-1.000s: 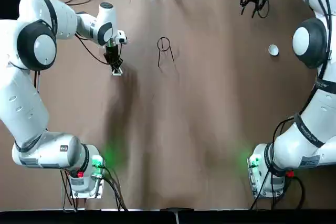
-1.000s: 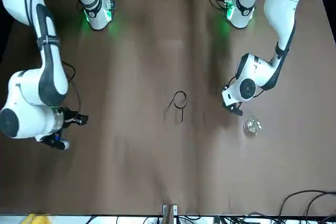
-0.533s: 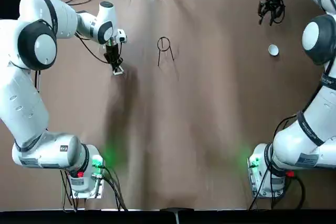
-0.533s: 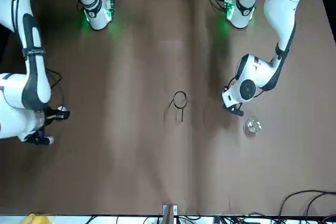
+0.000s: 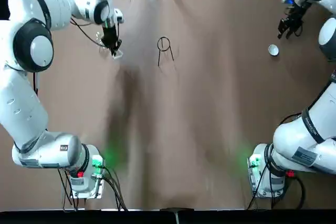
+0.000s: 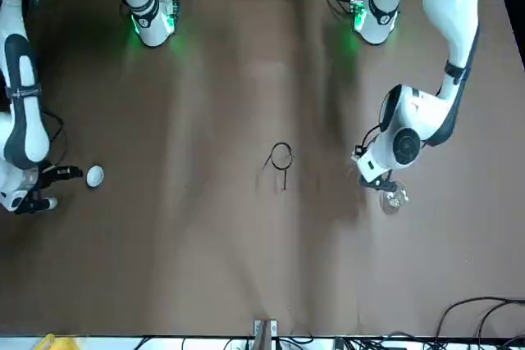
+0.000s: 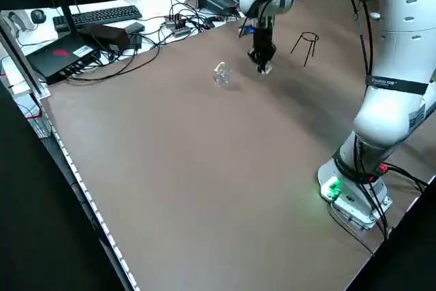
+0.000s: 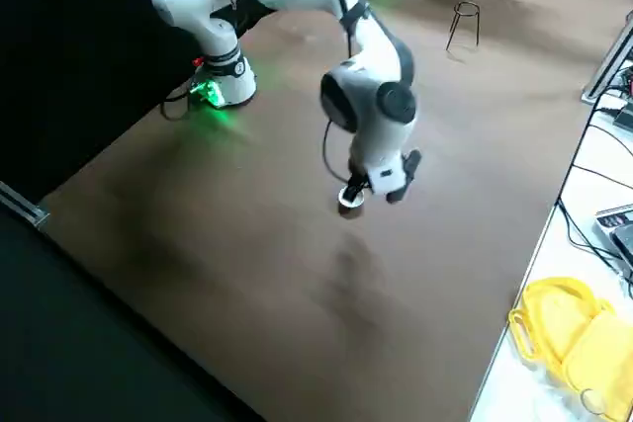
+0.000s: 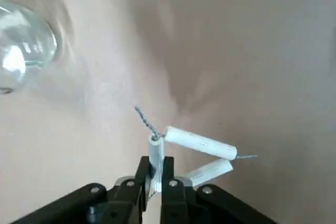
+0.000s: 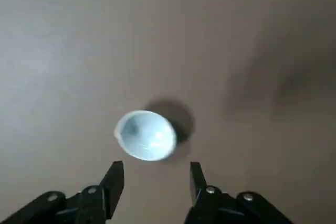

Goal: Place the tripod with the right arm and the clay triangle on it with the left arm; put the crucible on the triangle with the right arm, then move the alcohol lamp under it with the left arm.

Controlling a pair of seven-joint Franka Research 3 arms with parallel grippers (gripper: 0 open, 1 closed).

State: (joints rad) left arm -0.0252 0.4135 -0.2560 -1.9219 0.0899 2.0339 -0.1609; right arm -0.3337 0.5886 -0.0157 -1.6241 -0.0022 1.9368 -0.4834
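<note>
Jaws of the left gripper (image 9: 154, 174) are clenched on one white tube of the clay triangle (image 9: 199, 143), held above the worktop (image 5: 199, 129) near the glass alcohol lamp (image 6: 394, 197). Jaws of the right gripper (image 10: 157, 182) are parted, with nothing between them, close to the white crucible (image 10: 146, 135), which lies on the worktop. The wire tripod (image 5: 164, 44) stands on the worktop between the two arms, well apart from both grippers, its ring uppermost.

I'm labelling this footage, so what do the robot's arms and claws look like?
Both arms are glossy white with dark grey joint bands and black cables; their bases glow green and bear a red spot. The left claw and right claw have slim black two-finger tips with silvery screws.
</note>
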